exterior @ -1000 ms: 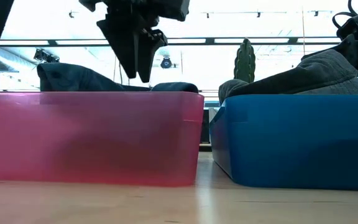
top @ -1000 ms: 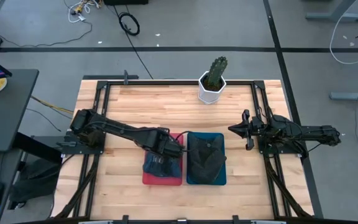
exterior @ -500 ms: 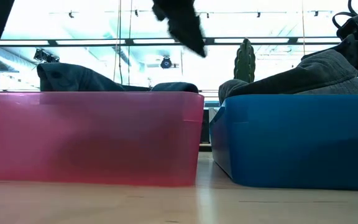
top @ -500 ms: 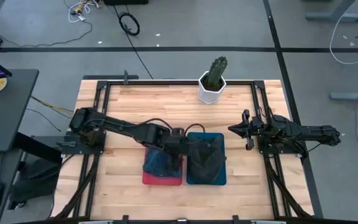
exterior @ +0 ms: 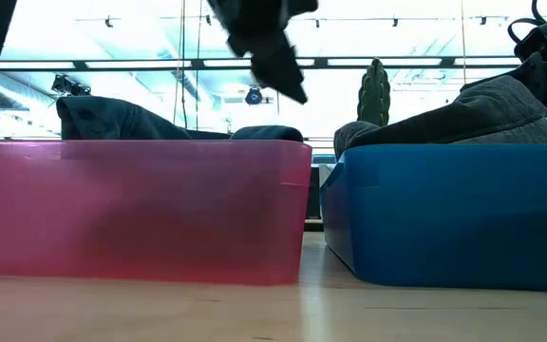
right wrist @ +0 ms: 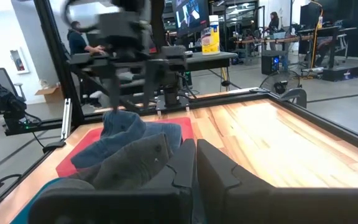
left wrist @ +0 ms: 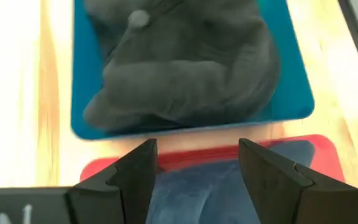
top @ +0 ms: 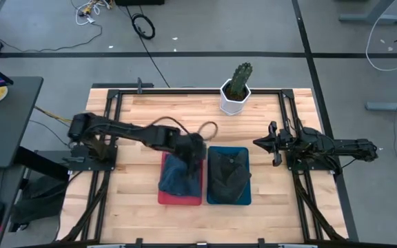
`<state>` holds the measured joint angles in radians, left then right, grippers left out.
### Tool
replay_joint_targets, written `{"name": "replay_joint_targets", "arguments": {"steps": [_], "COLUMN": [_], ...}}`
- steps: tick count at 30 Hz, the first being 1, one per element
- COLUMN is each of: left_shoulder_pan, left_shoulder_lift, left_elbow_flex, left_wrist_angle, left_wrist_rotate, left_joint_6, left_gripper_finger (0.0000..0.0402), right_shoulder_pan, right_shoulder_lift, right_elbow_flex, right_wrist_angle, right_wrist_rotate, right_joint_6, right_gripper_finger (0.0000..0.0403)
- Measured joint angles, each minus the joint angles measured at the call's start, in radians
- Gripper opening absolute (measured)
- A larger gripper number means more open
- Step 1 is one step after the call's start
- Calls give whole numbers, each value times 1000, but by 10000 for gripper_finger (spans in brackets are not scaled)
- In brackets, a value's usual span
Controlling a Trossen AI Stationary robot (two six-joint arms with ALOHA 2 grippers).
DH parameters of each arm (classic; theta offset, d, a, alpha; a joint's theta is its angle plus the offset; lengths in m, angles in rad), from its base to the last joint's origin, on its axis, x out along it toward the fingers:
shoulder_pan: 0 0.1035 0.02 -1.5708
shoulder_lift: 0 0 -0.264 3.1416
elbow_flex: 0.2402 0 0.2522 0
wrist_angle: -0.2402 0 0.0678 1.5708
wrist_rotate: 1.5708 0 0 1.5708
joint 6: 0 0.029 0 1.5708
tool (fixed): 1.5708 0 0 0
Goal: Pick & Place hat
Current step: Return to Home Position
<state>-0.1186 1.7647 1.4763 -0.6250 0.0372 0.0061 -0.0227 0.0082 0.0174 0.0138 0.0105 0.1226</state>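
Note:
A blue hat (top: 180, 178) lies crumpled in the red bin (top: 182, 200), and a grey hat (top: 227, 176) fills the blue bin (top: 245, 200) beside it. My left gripper (top: 196, 153) hovers open above the far end of the red bin, near the gap between the bins. Its wrist view shows both fingers spread (left wrist: 197, 163), with the grey hat (left wrist: 179, 62) ahead and the blue hat (left wrist: 222, 186) below. In the low view it hangs tilted (exterior: 288, 81) well above both bins. My right gripper (top: 257, 143) waits shut at the table's right side.
A white pot with a cactus (top: 236, 89) stands at the table's far edge, behind the bins. The two bins sit side by side at the table's middle. Bare wood lies to the left of the red bin and between the blue bin and my right arm.
My left gripper has risen from low over the red bin and swung toward the table's right, then back toward the far edge, tipping from pointing straight down to a slant. The blue hat has stayed lying in the red bin.

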Motion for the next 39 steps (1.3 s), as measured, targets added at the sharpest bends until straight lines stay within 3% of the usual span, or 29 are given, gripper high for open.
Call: {"name": "replay_joint_targets", "arguments": {"steps": [9,19,29,39], "left_shoulder_pan": [87,88,64,64], "left_shoulder_lift": [-359,-897,-1359,-1766], "left_elbow_flex": [-490,-952,-1231,-1388], "left_wrist_angle": [348,631,681,673], "left_wrist_rotate": [52,-50,-104,-103], "left_joint_6": [-84,-178,-209,-178], "left_gripper_finger": [227,227,227,227], "right_shoulder_pan": [0,0,0,0], "right_shoulder_lift": [0,5,5,5], "right_elbow_flex": [0,0,0,0], "right_wrist_angle": [1,5,5,8], "right_wrist_rotate": [0,0,0,0], "right_joint_6": [0,0,0,0], "right_gripper_finger": [21,21,21,21]}}
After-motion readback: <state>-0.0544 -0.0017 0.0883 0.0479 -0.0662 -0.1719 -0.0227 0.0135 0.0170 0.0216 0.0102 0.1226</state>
